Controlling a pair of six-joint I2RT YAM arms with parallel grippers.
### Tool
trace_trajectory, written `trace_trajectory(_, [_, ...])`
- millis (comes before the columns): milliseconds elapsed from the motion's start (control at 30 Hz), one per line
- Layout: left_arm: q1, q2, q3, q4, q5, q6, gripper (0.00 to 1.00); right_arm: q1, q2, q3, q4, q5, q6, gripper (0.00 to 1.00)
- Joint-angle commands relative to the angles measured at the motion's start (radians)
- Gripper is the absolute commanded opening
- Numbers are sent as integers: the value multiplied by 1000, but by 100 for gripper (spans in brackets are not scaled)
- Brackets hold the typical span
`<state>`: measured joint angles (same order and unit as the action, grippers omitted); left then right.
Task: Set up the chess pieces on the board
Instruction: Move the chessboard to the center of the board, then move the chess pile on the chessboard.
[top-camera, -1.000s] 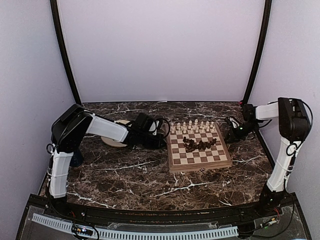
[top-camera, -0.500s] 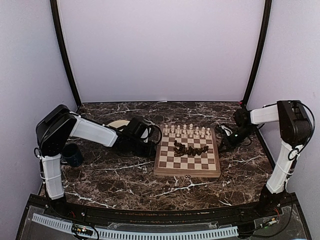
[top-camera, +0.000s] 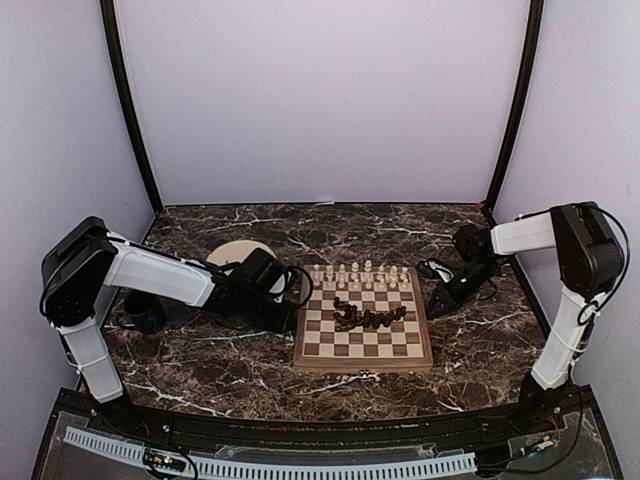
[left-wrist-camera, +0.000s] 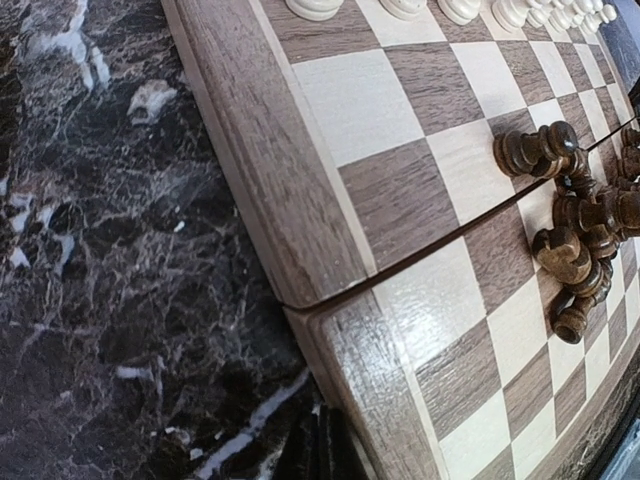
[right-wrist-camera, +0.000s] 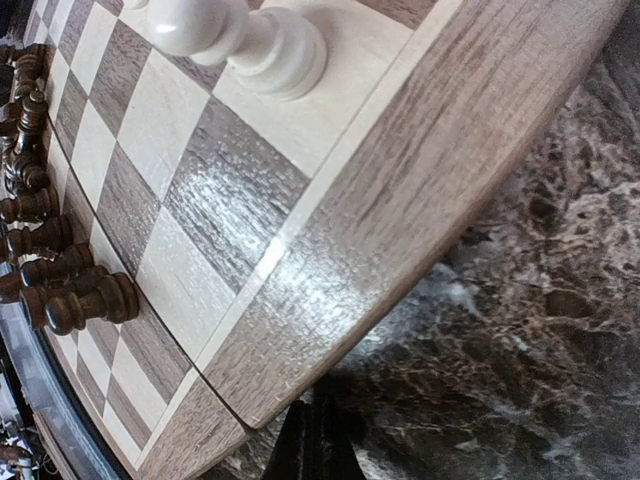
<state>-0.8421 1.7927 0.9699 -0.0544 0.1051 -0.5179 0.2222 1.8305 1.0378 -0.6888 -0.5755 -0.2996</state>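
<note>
Displaced leftward and toward the near edge relative to both earlier top views, the board (top-camera: 362, 362) now lies near the centre of the marble table (top-camera: 300, 390). Its edges run more squarely to the arms than a second ago. The left arm has drawn back with it, uncovering the round plate (top-camera: 232, 252) and the mug (top-camera: 145, 315). The right arm has reached inward to follow.

The left gripper (top-camera: 285, 305) sits low at the board's left edge and the right gripper (top-camera: 437, 303) at its right edge, so the board is bracketed between them. In the right wrist view the right gripper (right-wrist-camera: 320, 445) shows as one narrow dark wedge, fingertips pressed together, just beside the tan border and holding nothing. The left gripper (left-wrist-camera: 318, 455) looks the same in its own view, fingers together and empty (this view is dim, so the reading is less sure).

The pale pieces (top-camera: 360, 275) stand upright in the rows along the far side and appear undisturbed by the slide. The dark pieces (top-camera: 365, 318) lie toppled in a heap across the middle squares, several touching one another (left-wrist-camera: 575, 240).

Interpretation: the change is a repositioning of the board, not a placement. It probably brings the heap within easier reach of both arms. The dark side is not yet set up, and every dark piece has yet to be stood upright on the near rows.
</note>
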Motion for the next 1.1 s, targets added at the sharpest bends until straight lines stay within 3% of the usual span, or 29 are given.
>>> trace_trajectory(0, [-31, -58, -23, 26, 37, -5, 0, 49, -10, -25, -30, -83, -13, 0])
trace_trajectory(133, [-31, -57, -15, -24, -12, 3, 1, 42, -37, -19, -20, -18, 6, 0])
trace_trajectory(233, [-31, -99, 6, -115, -99, -3, 20, 10, -73, -11, -26, 27, 4, 0])
trace_trajectory(333, [-29, -185, -4, -140, -154, 43, 31, -50, -120, -5, -24, 73, 7, 1])
trace_trajectory(400, [-29, -212, 10, -158, -153, 117, 33, -81, -168, 1, -10, 105, 10, 2])
trace_trajectory(567, [-32, -239, 59, -123, 39, 347, 34, -105, -323, 20, 35, 151, 10, 9])
trace_trajectory(700, [-37, -223, 144, -125, 156, 455, 36, -104, -453, 16, 78, 77, -41, 19])
trace_trajectory(933, [-40, -112, 286, -147, 205, 524, 38, -102, -623, -146, 274, -252, -112, 33])
trace_trajectory(1067, [-46, -38, 324, -128, 233, 502, 38, -101, -623, -155, 245, -208, -148, 34])
